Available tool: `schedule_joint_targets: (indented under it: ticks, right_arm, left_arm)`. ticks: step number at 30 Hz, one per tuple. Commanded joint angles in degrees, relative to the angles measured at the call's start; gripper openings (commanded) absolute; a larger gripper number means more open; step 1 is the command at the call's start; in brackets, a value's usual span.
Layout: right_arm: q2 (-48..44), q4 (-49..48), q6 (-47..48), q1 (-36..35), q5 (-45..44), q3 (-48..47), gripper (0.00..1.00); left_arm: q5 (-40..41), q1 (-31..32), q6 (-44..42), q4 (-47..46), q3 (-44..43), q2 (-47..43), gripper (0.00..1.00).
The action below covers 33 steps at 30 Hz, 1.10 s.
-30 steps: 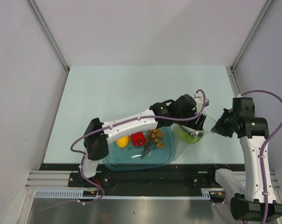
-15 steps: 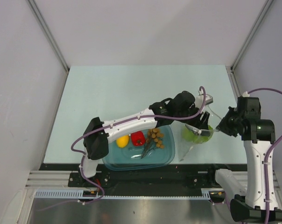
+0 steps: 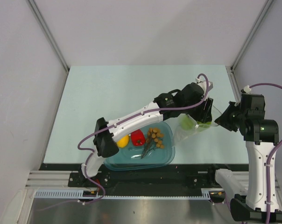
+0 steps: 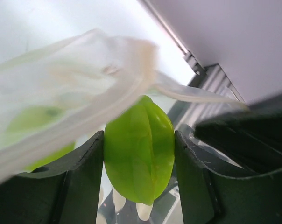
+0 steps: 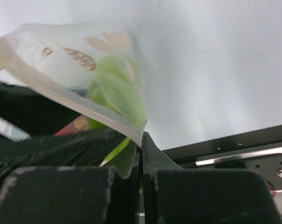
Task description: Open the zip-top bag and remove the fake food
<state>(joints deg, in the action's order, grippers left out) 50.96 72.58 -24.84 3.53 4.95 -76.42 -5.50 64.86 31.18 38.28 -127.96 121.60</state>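
My left gripper [image 4: 138,156] is shut on a yellow-green fruit [image 4: 138,149] at the mouth of the zip-top bag [image 4: 71,98]. In the top view the left gripper [image 3: 205,113] is over the bag [image 3: 181,134], which hangs above the table right of the tub. My right gripper [image 5: 142,140] is shut on the bag's top edge [image 5: 61,60]; it also shows in the top view [image 3: 220,118]. Another green fruit [image 3: 187,123] shows through the bag. A yellow fruit [image 3: 123,141], a red piece [image 3: 138,138] and an orange-brown bunch [image 3: 155,137] lie in the tub.
The teal translucent tub [image 3: 131,162] stands at the table's near edge, under the left arm. The table's right rail [image 3: 233,84] is close behind the right gripper. White walls enclose the table on three sides.
Both grippers have moved farther from the near edge and to the right. The bag has risen with them, and the left gripper now sits over its mouth, shut on the green fruit.
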Motion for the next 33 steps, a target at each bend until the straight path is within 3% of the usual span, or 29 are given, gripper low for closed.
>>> schedule_joint_targets:
  ticks: [1,9,15,18,21,23,28,33]
  right_arm:
    - [-1.7,-2.6,0.1,0.0,4.1,-1.9,0.00]
    - [-2.6,-2.1,2.7,-0.5,-1.0,-0.2,0.00]
    - [-2.1,-4.1,1.0,-2.5,1.7,0.8,0.00]
    - [-1.7,-3.9,-0.1,-3.4,-0.4,0.9,0.00]
    - [-0.9,-3.1,-1.0,-3.3,-2.7,0.5,0.00]
    - [-0.3,-2.4,-1.2,-3.2,-4.4,0.2,0.00]
    - [1.0,-0.9,0.1,-2.7,-8.1,-0.6,0.00]
    - [0.0,-0.4,-0.6,-1.9,-7.9,1.3,0.00]
  left_arm:
    - [7.4,-0.3,6.5,1.3,-1.9,1.4,0.00]
    - [-7.5,-1.8,19.0,-2.9,-2.0,1.5,0.00]
    - [-14.9,-3.0,30.1,-4.7,-2.7,1.3,0.00]
    - [-23.6,-2.9,30.2,-16.5,0.5,1.1,0.00]
    - [-25.3,-2.2,23.2,-15.5,1.4,0.7,0.00]
    - [-25.2,-1.3,15.4,-17.5,6.2,-2.8,0.00]
    - [-23.4,-0.9,5.8,-25.8,21.7,-11.9,0.00]
    - [-20.1,0.8,-10.0,-25.6,24.4,-16.7,0.00]
